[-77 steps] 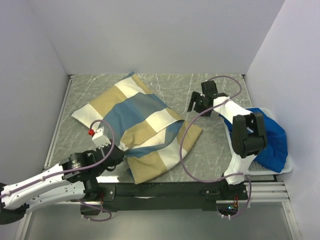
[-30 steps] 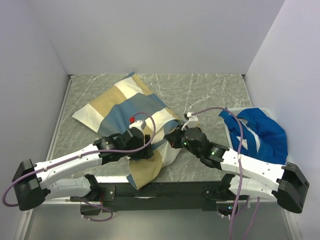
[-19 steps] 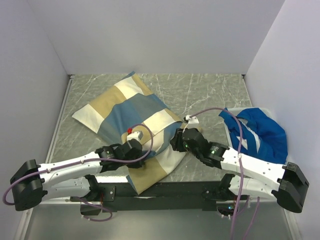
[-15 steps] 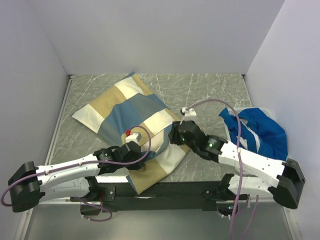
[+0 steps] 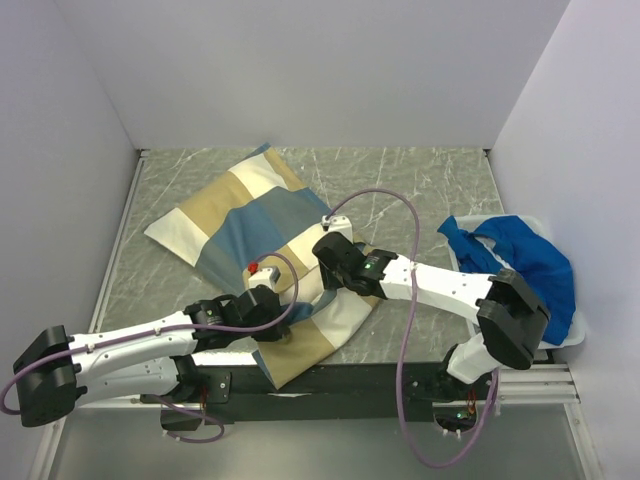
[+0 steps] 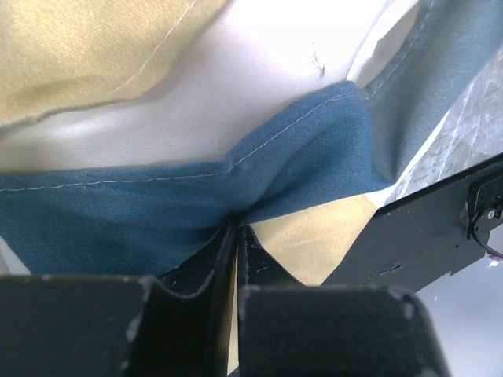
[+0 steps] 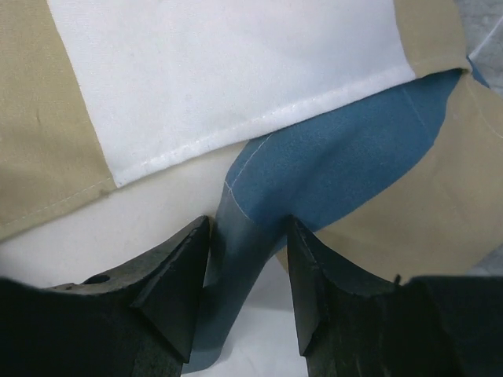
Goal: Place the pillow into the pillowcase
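Note:
The pillowcase (image 5: 255,215), in tan, slate-blue and white blocks, lies bulging across the middle of the table. At its near mouth the cream pillow (image 6: 259,71) shows between the hems, also in the right wrist view as the pillow (image 7: 157,208). My left gripper (image 5: 270,297) is shut on the blue hem of the pillowcase (image 6: 157,204), jaws pinched together at the left gripper (image 6: 236,229). My right gripper (image 5: 328,268) sits over the mouth's right side. The right gripper (image 7: 246,228) is open, and a blue flap of the pillowcase (image 7: 330,165) runs loosely between its fingers.
A bright blue cloth with white stripes (image 5: 520,265) is heaped in a white tray (image 5: 562,340) at the right edge. The black front rail (image 5: 330,380) runs along the near table edge. Grey walls close in the left, back and right.
The left gripper closed on the blue hem and moved down and to the right. The right arm swung left and farther up over the mouth, and its jaws partly closed.

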`<state>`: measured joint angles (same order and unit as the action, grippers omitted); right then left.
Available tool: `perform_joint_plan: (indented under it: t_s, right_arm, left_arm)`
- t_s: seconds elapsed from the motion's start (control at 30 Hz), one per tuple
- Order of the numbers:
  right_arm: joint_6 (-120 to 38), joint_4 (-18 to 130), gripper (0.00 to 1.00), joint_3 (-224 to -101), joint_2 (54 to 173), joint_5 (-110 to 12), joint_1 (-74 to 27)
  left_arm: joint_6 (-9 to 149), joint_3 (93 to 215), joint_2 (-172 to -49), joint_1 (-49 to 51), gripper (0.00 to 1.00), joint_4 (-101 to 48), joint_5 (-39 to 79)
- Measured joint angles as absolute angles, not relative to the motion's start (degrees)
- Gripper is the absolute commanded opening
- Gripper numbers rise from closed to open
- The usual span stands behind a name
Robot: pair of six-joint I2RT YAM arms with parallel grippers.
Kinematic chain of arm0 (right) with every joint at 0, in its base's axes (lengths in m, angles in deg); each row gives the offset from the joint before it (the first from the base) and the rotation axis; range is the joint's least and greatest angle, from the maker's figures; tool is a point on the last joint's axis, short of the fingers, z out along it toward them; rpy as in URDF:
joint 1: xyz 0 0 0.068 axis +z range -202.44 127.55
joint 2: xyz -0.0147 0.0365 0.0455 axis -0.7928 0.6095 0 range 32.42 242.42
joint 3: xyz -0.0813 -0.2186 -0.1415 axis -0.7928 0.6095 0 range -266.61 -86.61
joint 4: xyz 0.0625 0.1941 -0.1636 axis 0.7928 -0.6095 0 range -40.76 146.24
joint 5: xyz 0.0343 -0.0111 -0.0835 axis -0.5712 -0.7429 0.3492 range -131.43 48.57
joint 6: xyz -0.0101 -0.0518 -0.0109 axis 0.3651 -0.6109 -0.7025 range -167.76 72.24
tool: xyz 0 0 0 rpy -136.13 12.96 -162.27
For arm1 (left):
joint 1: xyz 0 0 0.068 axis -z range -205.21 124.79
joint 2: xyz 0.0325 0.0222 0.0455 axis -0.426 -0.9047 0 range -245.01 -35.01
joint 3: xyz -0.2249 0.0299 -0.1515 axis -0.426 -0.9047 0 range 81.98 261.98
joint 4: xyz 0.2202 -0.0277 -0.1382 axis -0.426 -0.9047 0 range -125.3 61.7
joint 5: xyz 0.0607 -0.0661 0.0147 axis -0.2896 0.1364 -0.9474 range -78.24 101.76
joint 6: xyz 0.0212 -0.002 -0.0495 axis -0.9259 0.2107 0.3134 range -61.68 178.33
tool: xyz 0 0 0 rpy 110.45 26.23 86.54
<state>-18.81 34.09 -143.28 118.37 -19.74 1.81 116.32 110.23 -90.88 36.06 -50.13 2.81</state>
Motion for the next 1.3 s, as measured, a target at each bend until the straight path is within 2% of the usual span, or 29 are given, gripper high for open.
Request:
perform_joint_plan:
  t_s: [0.03, 0.1, 0.2, 0.3, 0.5, 0.67, 0.7, 0.73, 0.77, 0.8, 0.83, 0.9, 1.13, 1.3]
  right_arm:
    - [-18.87, 34.11, 0.35, -143.28, 118.72, -19.79, 1.81]
    - [-18.96, 34.11, 0.17, -143.28, 118.78, -19.72, 1.81]
    - [-18.85, 34.0, 0.04, -143.28, 118.7, -19.57, 1.79]
    - [-18.94, 33.37, 0.0, -143.32, 117.34, -19.83, 1.51]
    - [-18.22, 35.25, 0.0, -143.3, 106.65, -28.99, -4.59]
    - [-15.66, 45.48, 0.0, -137.83, 100.27, -36.66, -8.92]
    - [-15.14, 47.47, 0.13, -136.06, 100.16, -37.58, -9.18]
    - [-14.46, 49.63, 0.2, -133.92, 100.18, -38.17, -9.38]
    - [-13.89, 51.44, 0.29, -131.78, 100.14, -38.49, -9.59]
    - [-13.28, 52.78, 0.43, -129.13, 99.96, -38.6, -9.84]
    - [-13.06, 53.35, 0.46, -126.93, 99.83, -38.52, -10.08]
    - [-13.17, 52.23, 0.48, -123.95, 99.86, -37.77, -10.67]
    - [-15.62, 47.53, 0.49, -124.43, 94.98, -33.51, -10.62]
    - [-18.79, 42.42, 0.49, -133.0, 95.09, -27.7, -8.37]
  left_arm:
    - [116.32, 110.23, -90.88, 36.13, 0.09, -50.11, 2.81]
    - [116.3, 110.23, -90.93, 36.13, 0.08, -50.06, 2.81]
    - [116.41, 110.28, -91.1, 36.13, 0.04, -50.24, 2.44]
    - [117.15, 110.6, -90.23, 36.32, 0.01, -51.53, 1.34]
    - [120.96, 111.3, -82.1, 36.52, 0.01, -55.83, -2.79]
    - [123.8, 112.02, -76.87, 36.52, 0.01, -56.53, -6.02]
    - [124.21, 112.02, -76.63, 36.52, 0.07, -57.41, -6.33]
    - [124.69, 112.02, -76.59, 36.52, 0.15, -58.43, -6.61]
    - [125.0, 112.02, -76.55, 36.52, 0.27, -59.2, -6.68]
    - [125.17, 111.96, -76.61, 36.52, 0.48, -60.25, -6.68]
    - [125.33, 111.94, -76.42, 36.54, 0.54, -61.3, -6.68]
    - [125.2, 111.94, -76.02, 36.54, 0.59, -63.09, -6.9]
    - [123.05, 114.65, -79.37, 36.54, 0.53, -65.56, -8.08]
    - [120.52, 118.73, -86.75, 36.54, 0.52, -64.4, -9.17]
